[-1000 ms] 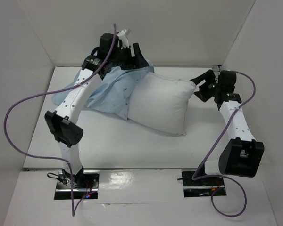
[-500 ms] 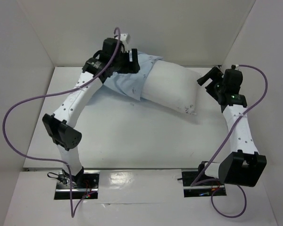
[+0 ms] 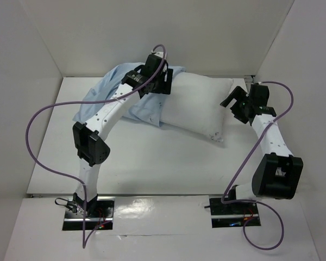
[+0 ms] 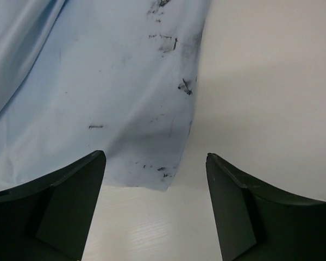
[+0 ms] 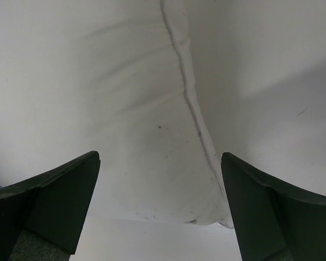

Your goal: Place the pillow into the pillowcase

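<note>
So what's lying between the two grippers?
The pillow, in the top view: left gripper over its pillowcase end, right gripper by its bare end.

Pillowcase [image 4: 98, 92]: thin smooth blue cloth, smudged. Pillow [image 5: 125, 109]: matt white fabric, seamed.

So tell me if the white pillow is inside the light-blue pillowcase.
Mostly out: the plump white pillow shows bare along most of its length; the wrinkled light-blue pillowcase covers only its left end.

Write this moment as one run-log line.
left hand: open, over pillowcase edge | right hand: open, facing pillow end | pillow: mostly outside pillowcase
</note>
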Motion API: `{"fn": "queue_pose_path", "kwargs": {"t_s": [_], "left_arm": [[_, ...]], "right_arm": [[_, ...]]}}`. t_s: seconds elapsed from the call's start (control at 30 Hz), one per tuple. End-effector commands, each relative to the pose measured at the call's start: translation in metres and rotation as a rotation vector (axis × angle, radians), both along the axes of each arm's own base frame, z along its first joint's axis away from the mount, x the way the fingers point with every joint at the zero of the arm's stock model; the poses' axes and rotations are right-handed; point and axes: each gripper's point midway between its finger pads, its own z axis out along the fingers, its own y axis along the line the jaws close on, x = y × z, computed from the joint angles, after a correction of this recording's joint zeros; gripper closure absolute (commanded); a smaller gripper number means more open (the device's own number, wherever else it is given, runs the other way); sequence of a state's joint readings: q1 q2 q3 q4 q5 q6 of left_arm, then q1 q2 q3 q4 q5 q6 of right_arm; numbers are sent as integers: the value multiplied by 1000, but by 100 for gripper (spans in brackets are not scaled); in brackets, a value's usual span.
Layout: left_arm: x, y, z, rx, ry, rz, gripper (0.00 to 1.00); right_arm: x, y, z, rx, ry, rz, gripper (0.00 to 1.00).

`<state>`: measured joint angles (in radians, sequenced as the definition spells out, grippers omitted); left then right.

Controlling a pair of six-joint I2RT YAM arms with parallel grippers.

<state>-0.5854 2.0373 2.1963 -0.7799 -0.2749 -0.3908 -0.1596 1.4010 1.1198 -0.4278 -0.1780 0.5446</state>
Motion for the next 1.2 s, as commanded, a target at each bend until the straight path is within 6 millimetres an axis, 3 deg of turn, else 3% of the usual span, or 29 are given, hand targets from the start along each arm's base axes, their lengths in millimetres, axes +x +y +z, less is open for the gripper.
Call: {"fn": "queue_pose_path", "kwargs": {"t_s": [0.0,0.23,0.27,0.4,0.53,0.57,0.63,0.67,0.7,0.73,0.77,0.8,0.83,0.87,0.9,0.93,1.0,1.03,1.07,1.13,1.17], "left_arm": [[23,-6,5,44,-82,47,12],[42,-25,-5,55,-106,19,11],[46,-25,-19,89,-92,19,11],[55,-10,-20,155,-123,91,19],[53,0,-14,177,-138,126,48],[53,0,-14,177,-138,126,62],[51,-2,-7,158,-142,112,79],[46,-8,5,126,-148,69,91],[42,-18,4,110,-140,35,100],[34,-28,12,77,-141,-8,100],[25,-43,17,23,-123,-99,100],[15,-62,23,-18,-120,-166,100],[5,-76,34,-62,-121,-228,100],[-19,-106,42,-153,-83,-358,100],[-32,-120,49,-204,-68,-422,100],[-45,-131,72,-269,-89,-482,100],[-76,-152,103,-395,-80,-622,100],[-89,-151,130,-445,-114,-656,100],[-96,-152,150,-493,-152,-689,100],[-117,-151,172,-556,-156,-748,100],[-130,-143,193,-578,-195,-774,100]], "right_arm": [[7,3,2,3,-23,35,0],[11,10,-17,37,8,46,0],[11,10,-17,37,8,46,0],[15,13,-18,35,-1,56,0],[21,20,-22,64,-4,64,0],[24,25,-25,77,-2,74,0],[24,39,-32,102,-3,108,0],[30,55,-31,116,-31,149,0],[33,67,-29,146,-46,174,6],[34,84,-34,195,-36,226,12],[37,108,-28,245,-64,279,26],[38,124,-24,287,-75,319,63],[38,139,-21,327,-83,352,79],[38,167,-2,391,-124,429,93],[37,179,10,415,-141,460,100],[39,187,21,424,-163,475,100],[41,198,77,428,-280,515,100],[42,196,97,415,-322,504,100],[41,192,141,395,-420,497,100],[34,185,171,353,-480,484,100],[27,180,192,338,-527,463,100]]}}
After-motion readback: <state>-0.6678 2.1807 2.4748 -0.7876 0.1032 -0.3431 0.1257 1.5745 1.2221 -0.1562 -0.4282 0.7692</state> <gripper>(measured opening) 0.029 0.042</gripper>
